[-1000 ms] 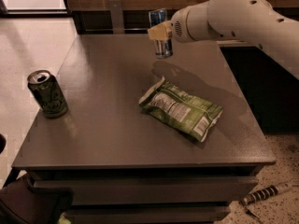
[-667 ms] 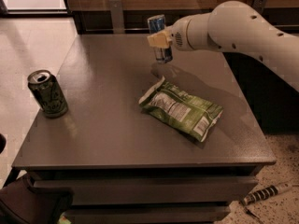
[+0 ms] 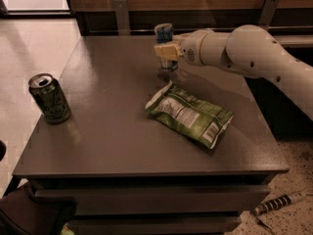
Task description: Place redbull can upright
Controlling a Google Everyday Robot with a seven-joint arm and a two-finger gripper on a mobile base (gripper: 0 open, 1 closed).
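Toward the far side of the counter [image 3: 107, 131], you are holding the redbull can [image 3: 164, 33] upright, your gripper [image 3: 166, 52] clasping it around its middle; whether its base is touching the surface is unclear. Just in front, a green snack bag [image 3: 190, 114] is lying flat, and a dark green can [image 3: 50, 99] is standing well apart near the left edge.

gripper [image 3: 166, 51] clasps redbull can [image 3: 164, 32] (upright) | near table [image 3: 107, 131] far edge | base perhaps touching
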